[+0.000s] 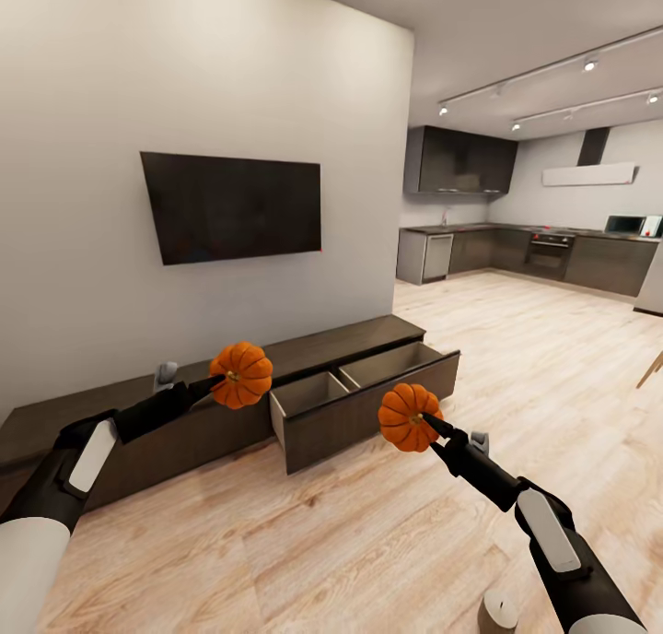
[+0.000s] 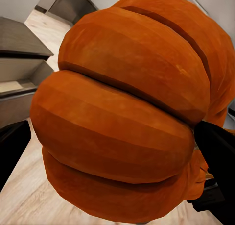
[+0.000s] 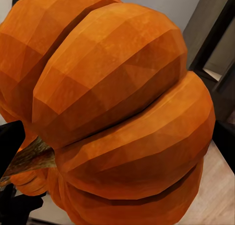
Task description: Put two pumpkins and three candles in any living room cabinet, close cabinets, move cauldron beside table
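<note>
White wall, black TV (image 1: 232, 205) and pale wood floor (image 1: 368, 542) make the living room, with a grey kitchen far behind. Each arm carries one pumpkin in the air, held by the stem side, so the round body points forward to the cabinet (image 1: 276, 404). The left gripper (image 1: 219, 382) is closed on the left pumpkin (image 1: 241, 374), which hangs over the cabinet top just beside the open drawer (image 1: 364, 404). The right gripper (image 1: 431, 424) is closed on the right pumpkin (image 1: 410, 417), in front of the drawer face, above the floor. The drawer is pulled out and its two compartments look empty, probably so both pumpkins can be lowered inside. One candle (image 1: 498, 613) stands on the floor near the right arm, waiting its turn. The drawer must be shut afterwards.
</note>
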Controlling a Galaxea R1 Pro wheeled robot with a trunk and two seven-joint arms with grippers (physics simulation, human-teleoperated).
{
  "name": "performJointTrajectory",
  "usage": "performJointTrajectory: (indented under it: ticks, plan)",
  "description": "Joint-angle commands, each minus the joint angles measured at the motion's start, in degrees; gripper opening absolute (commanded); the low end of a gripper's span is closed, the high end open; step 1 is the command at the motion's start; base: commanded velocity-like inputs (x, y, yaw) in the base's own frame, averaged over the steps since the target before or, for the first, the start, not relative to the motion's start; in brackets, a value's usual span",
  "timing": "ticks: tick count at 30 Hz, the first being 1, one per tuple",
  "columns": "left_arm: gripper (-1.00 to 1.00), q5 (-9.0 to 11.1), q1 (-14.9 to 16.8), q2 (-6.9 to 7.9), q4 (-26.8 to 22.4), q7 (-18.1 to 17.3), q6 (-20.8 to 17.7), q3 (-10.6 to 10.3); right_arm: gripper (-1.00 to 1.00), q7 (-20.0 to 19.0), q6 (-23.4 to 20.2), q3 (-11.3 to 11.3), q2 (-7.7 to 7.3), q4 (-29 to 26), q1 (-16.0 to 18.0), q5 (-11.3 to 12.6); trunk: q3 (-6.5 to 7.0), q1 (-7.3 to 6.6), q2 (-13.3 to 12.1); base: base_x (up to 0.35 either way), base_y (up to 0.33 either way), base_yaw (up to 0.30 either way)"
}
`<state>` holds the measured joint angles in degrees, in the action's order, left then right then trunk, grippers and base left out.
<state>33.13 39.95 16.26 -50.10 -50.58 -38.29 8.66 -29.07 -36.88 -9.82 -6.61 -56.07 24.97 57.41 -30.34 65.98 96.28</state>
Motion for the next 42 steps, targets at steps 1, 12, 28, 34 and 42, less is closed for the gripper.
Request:
performJointTrajectory:
  ticks: [1,12,28,34,42]
  plan:
    - [-1.0,0.29,0.04,0.0,0.0,-0.04,-0.38,0.04,-1.0,0.02,-0.47,-0.12,0.01,0.0,0.05,0.34,-0.12,-0.01,0.03,0.0,0.0,0.0]
    - [-1.0,0.35,0.04,0.0,-0.08,-0.04,-0.38,0.04,-1.0,-0.02,-0.47,-0.22,0.04,0.07,0.04,0.43,-0.36,-0.01,0.03,0.0,0.0,-0.063]
    - [-1.0,0.02,0.04,-0.08,0.24,0.2,-0.31,-0.01,-1.0,0.02,-0.4,-0.29,0.02,0.79,0.03,0.42,-0.36,-0.01,0.03,0.0,0.0,-0.282]
    - [-1.0,-0.17,0.04,-0.18,0.41,0.6,-0.22,-0.11,-1.0,0.01,-0.4,-0.37,-0.02,1.11,0.02,0.42,-0.36,-0.01,0.03,0.0,0.0,-0.293]
    - [-1.0,-0.38,0.17,-0.63,7.83,2.32,-0.1,-0.39,-1.0,0.05,-0.43,-0.41,-0.14,1.7,0.02,0.46,-0.36,-0.01,0.03,0.0,0.0,-0.294]
